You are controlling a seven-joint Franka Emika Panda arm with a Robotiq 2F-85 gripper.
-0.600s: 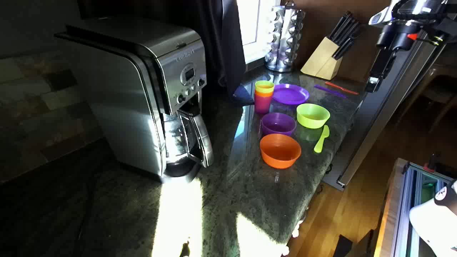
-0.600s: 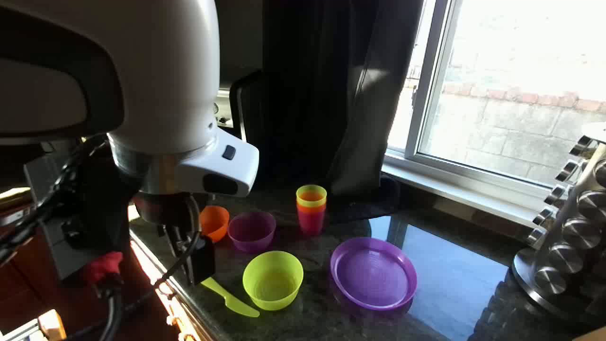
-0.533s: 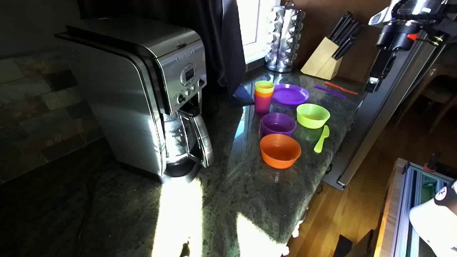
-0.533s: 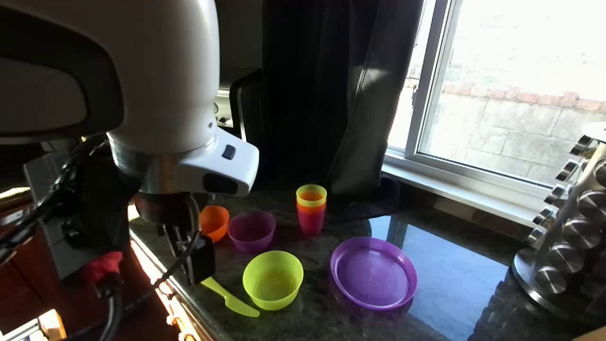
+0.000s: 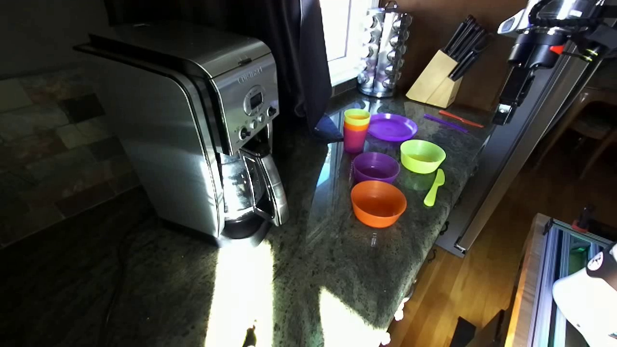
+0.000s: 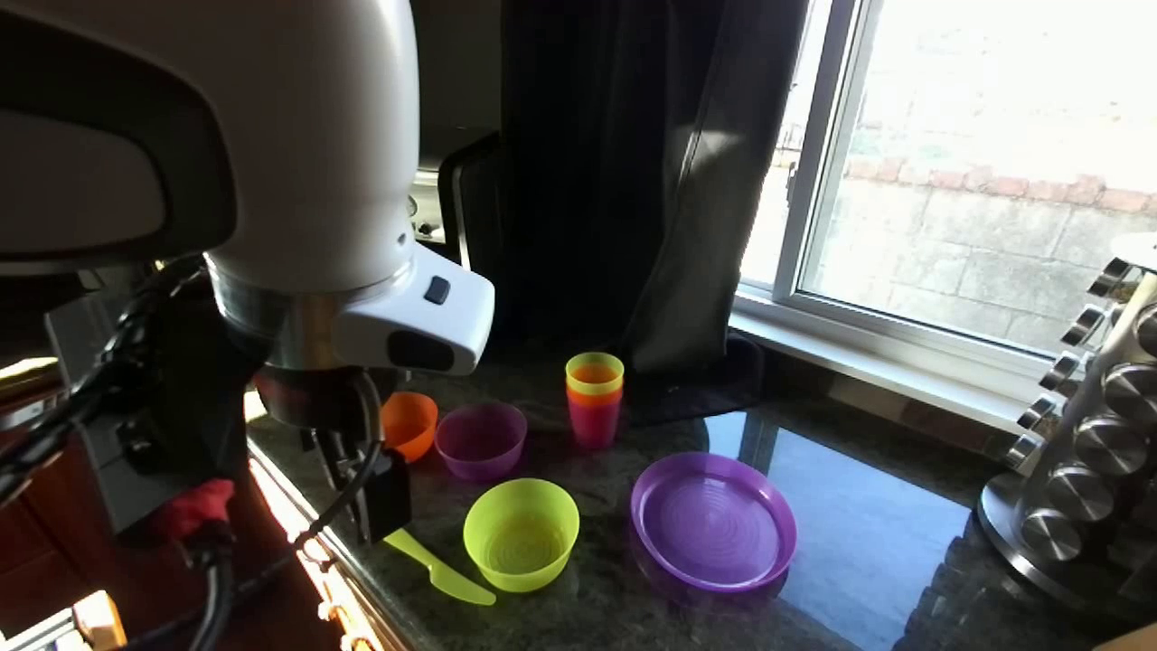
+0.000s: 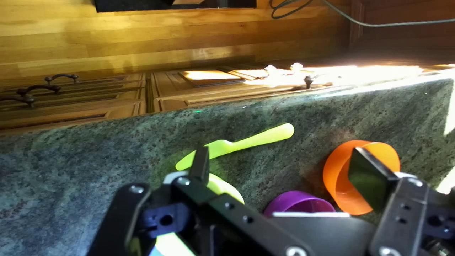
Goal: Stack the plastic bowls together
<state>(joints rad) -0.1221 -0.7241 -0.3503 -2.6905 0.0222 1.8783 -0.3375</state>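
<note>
Your gripper (image 7: 282, 161) stands with its jaws wide apart; in an exterior view it hangs in the air, well clear of the bowls. Below it, the wrist view gives you the knife (image 7: 265, 137), lying flat near the edge of the counter (image 5: 308, 284) and just beside the green bowl (image 6: 522, 535). Your three bowls sit rim up, not yet stacked: the green one, the purple bowl (image 5: 376, 167) near it, and the orange bowl (image 5: 378, 205) right next to the purple; you cannot tell whether those two touch. Near the purple bowl stand the nested cups (image 6: 594, 404), and the plate (image 6: 714, 523) lies flat beyond. Farther out you have the spice rack (image 5: 384, 53), the knife block (image 5: 435, 81) and the coffee maker (image 5: 188, 125).
</note>
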